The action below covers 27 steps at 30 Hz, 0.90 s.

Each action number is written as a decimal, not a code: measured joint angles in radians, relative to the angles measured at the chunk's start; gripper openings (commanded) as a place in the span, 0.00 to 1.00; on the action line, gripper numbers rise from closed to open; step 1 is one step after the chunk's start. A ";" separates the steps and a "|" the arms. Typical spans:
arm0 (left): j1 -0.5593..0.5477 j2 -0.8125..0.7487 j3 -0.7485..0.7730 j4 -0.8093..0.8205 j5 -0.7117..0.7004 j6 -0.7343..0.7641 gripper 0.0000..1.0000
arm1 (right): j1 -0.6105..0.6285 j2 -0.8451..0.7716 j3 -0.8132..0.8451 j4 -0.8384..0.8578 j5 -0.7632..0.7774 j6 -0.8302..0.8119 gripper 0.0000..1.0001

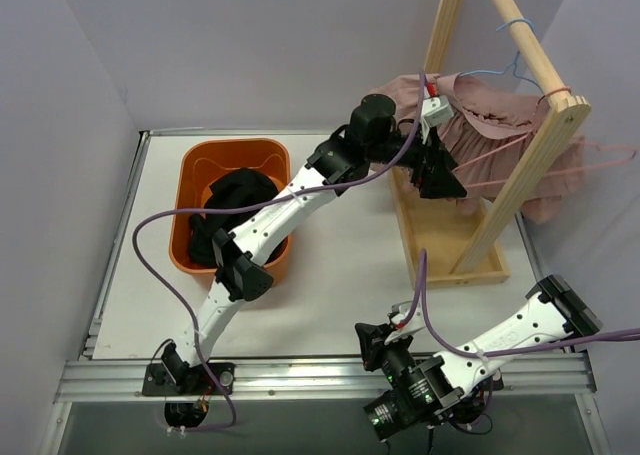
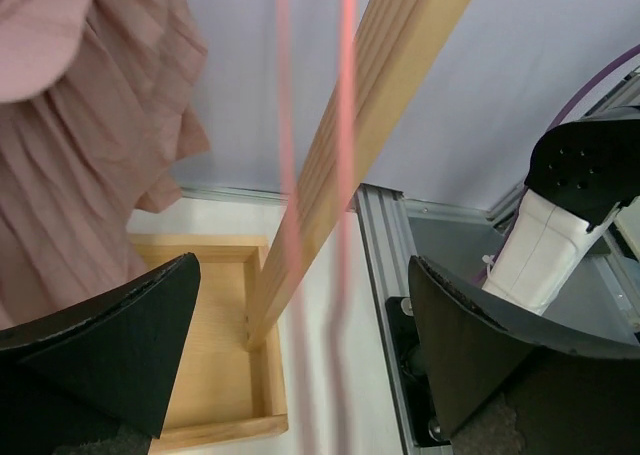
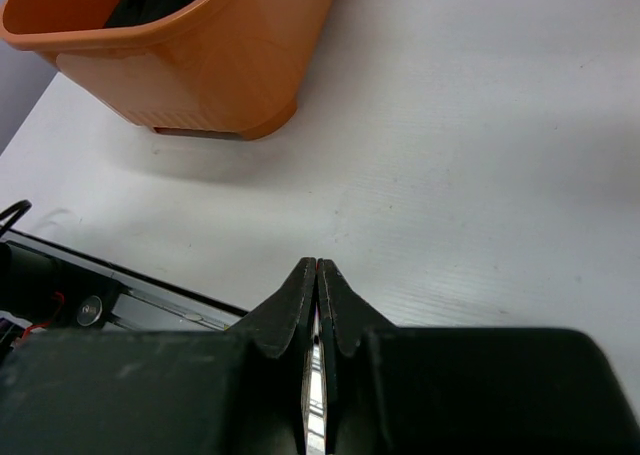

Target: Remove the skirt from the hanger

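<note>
The pink skirt [image 1: 490, 125] is hanging on the wire hanger [image 1: 514, 63] at the wooden rack [image 1: 520, 175], not yet off. The left gripper [image 1: 443, 175] is hovering just beside it, jaws wide apart and holding nothing. The right gripper [image 3: 317, 275] is idling over the surface [image 3: 480, 125], jaws together. Judging by this, the removal is all remaining.

skirt [image 2: 60, 175]: pleated pink cloth | rack [image 2: 385, 105]: bare wood | bin [image 3: 190, 65]: smooth orange plastic
</note>
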 measured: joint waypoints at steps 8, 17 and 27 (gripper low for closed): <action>0.095 -0.209 -0.132 -0.024 -0.028 0.116 0.94 | 0.006 0.012 0.016 -0.017 0.002 0.006 0.00; 0.353 -0.307 -0.349 0.367 0.113 0.116 0.94 | 0.006 0.012 0.055 -0.029 0.021 0.010 0.00; 0.422 0.191 0.064 0.745 0.232 -0.125 0.94 | 0.007 0.050 0.119 -0.037 0.036 -0.005 0.00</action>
